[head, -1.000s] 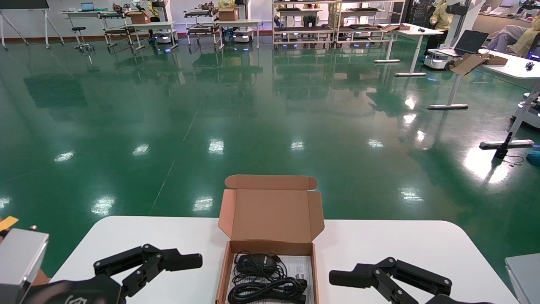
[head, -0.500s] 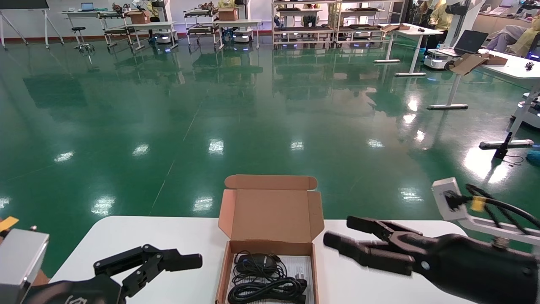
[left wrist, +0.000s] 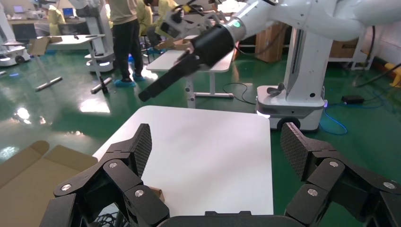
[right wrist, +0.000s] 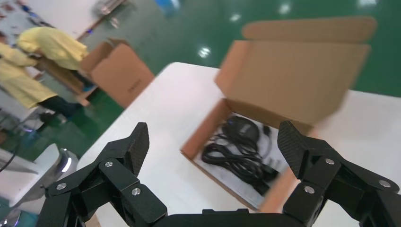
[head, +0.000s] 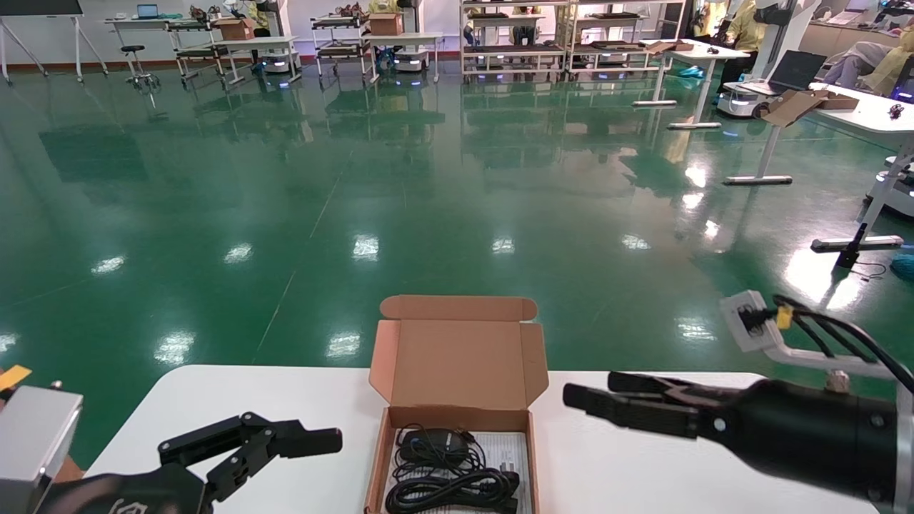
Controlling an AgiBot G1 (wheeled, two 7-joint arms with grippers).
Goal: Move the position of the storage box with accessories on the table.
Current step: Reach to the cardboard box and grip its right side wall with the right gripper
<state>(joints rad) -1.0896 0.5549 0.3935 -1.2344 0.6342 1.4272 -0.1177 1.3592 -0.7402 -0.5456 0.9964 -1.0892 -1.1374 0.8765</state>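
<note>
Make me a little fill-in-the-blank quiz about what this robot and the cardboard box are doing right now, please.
1. The storage box sits on the white table with its lid ____.
2. Inside the box lie coiled ____ cables.
3. The ____ gripper is moving above the table beside the box, touching nothing.
4. The left gripper has its fingers ____.

Missing words: open; black; right; open

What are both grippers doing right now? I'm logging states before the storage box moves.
Left gripper: open, holding nothing, raised over the table left of the storage box.
Right gripper: open, holding nothing, raised right of the box.
</note>
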